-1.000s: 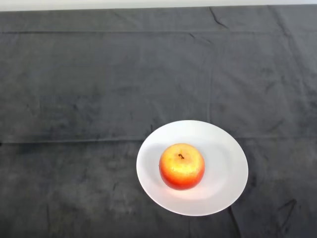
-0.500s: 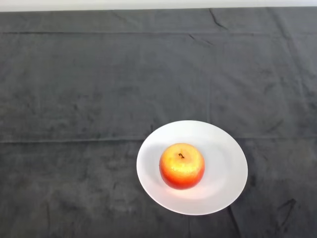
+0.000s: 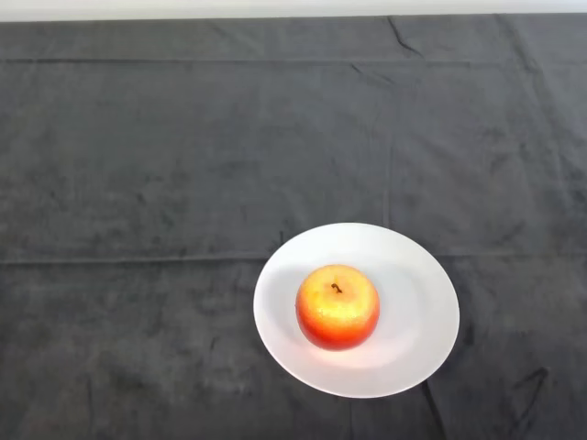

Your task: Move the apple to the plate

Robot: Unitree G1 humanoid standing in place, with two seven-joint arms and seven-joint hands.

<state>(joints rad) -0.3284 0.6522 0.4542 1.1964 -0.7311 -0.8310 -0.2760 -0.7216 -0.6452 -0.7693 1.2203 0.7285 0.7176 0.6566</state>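
A red and yellow apple (image 3: 337, 307) stands upright, stem up, on a round white plate (image 3: 417, 302). It rests a little left of the plate's middle. The plate lies on the dark cloth in the lower right part of the head view.
The dark cloth (image 3: 183, 183) covers the table, with a few creases and fold lines. The table's far edge (image 3: 275, 16) runs along the top of the view, with a pale strip behind it.
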